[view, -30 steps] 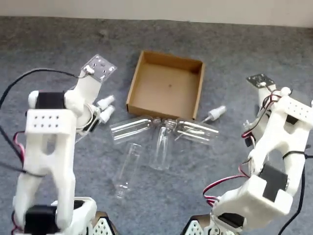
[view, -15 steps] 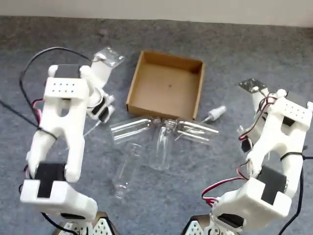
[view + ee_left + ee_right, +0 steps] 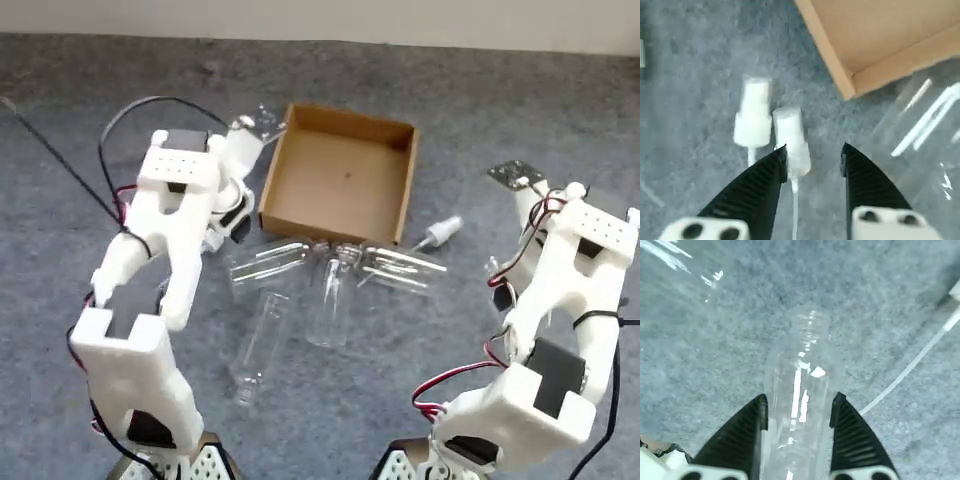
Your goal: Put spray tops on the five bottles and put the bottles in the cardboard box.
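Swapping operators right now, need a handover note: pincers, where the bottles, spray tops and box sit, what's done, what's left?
Left pincer: open, low over the carpet by the cardboard box corner. The near spray top sits at one fingertip, not gripped; the second spray top lies beside it.
Right pincer: shut on the held bottle, out to the box's right.
Loose bottles: four lying on the carpet in front of the box.
Third spray top: on the carpet beside the box.
Done: nothing; box empty, no top fitted.
Left: top all five bottles, then box them.
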Controlling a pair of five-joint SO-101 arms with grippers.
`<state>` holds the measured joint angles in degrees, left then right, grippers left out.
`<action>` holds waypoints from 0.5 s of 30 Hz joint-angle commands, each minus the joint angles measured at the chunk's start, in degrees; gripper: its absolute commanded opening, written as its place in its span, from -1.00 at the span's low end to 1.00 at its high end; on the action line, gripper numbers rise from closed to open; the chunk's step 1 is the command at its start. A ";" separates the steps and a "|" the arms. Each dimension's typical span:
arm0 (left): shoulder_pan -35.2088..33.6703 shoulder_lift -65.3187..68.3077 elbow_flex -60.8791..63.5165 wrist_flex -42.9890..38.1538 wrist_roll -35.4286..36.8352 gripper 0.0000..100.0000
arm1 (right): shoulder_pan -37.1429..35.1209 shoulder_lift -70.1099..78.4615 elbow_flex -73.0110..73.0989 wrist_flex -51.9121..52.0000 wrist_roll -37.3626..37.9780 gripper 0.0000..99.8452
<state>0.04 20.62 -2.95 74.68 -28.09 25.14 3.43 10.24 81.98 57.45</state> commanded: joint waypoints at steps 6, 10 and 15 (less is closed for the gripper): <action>-1.71 4.88 -4.09 -3.25 -0.35 -0.75 | 0.66 -3.65 -0.04 0.48 0.35 -0.97; -2.33 4.70 -4.18 -3.16 -0.35 -0.75 | 0.66 -3.65 0.04 0.57 0.35 -0.97; -3.12 5.23 -3.38 -3.25 -0.44 -0.75 | 0.66 -3.65 0.04 0.84 0.35 -0.97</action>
<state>-1.71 26.51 -5.41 72.04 -28.26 25.23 3.43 10.24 81.98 57.45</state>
